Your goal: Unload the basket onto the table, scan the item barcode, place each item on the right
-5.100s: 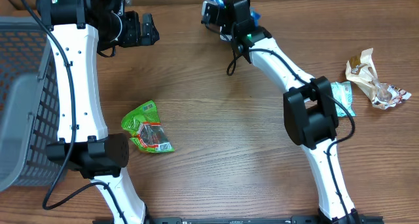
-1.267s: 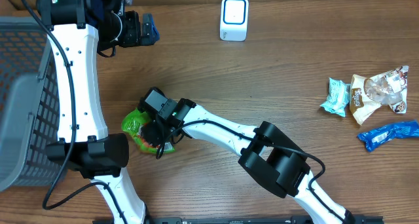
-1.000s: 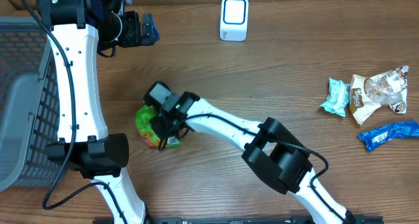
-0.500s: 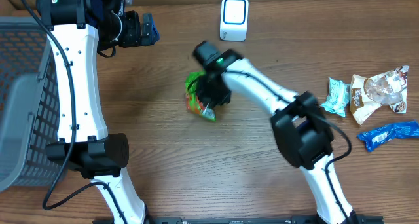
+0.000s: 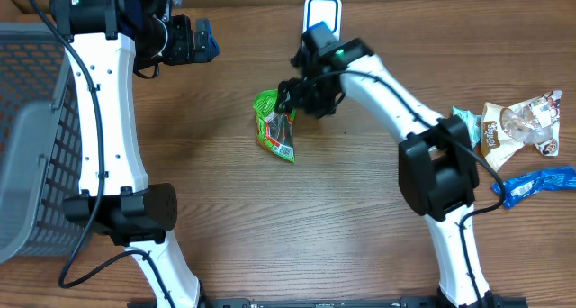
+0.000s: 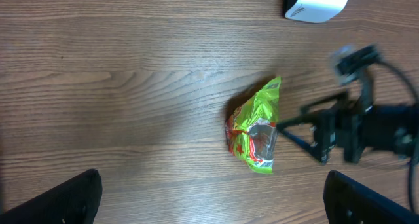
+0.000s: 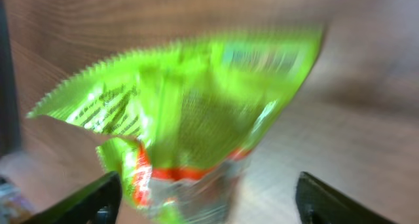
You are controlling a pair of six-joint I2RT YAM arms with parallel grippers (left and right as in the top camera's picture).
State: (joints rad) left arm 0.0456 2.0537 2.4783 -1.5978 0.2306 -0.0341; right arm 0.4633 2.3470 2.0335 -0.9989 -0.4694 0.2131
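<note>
Green packet (image 5: 273,130) between spread right claw (image 5: 290,104)

Even, soft light, faint shadows; heavy motion blur over the green packet (image 7: 190,112) in the right wrist view.

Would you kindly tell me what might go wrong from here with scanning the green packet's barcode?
The green packet lies on the table short of the white scanner, with the right end effector open beside it, so the barcode may never face the scanner. The packet is crumpled, so the code might be creased or turned away. A grasp attempt might push it aside.
</note>
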